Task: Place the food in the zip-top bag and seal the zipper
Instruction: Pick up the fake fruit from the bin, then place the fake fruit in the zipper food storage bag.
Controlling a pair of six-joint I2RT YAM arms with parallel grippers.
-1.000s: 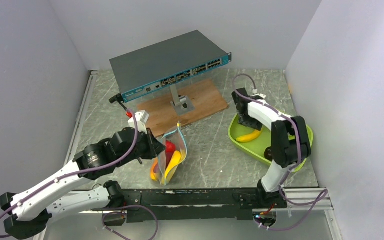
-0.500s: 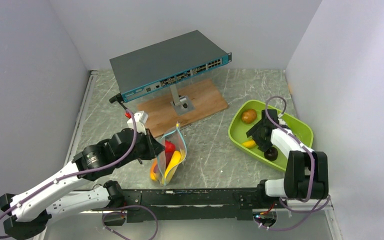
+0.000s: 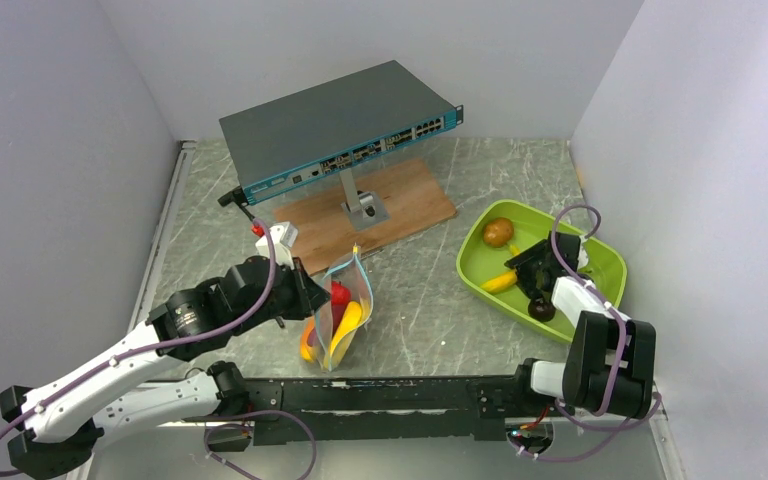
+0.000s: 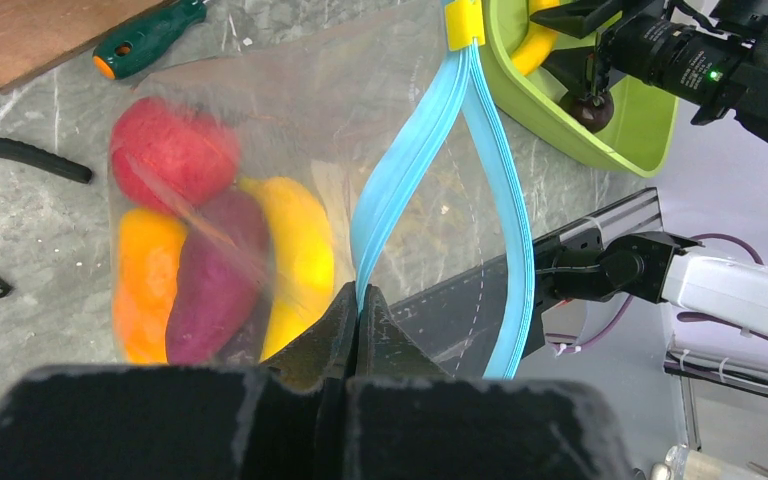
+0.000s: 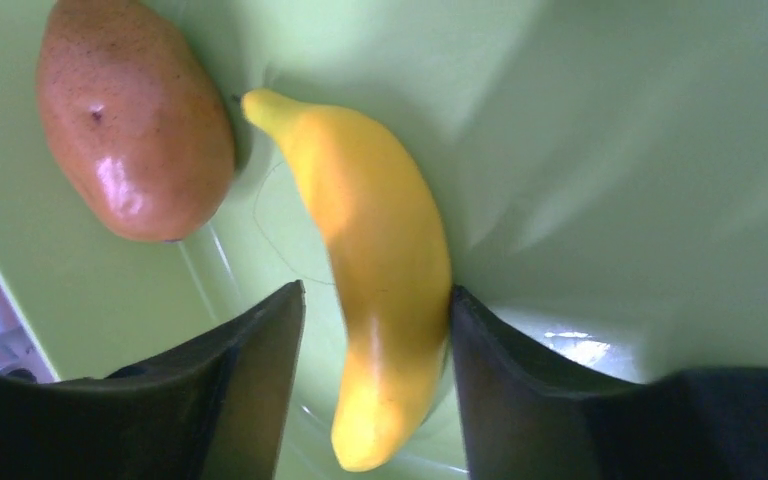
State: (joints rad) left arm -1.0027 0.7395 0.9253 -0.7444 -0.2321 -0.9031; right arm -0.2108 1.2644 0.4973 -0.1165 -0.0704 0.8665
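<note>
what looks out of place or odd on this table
A grey network switch stands propped on a stand over a wooden board at the back, and a green-handled screwdriver lies near the clear bag. Neither suits this job. Nothing looks spilled or damaged.

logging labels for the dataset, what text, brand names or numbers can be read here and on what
No text can be read in any view.
network switch: faint markings beside the ports on its front, too small to read.
zip-top bag, green tray, banana: no print shows.
</note>
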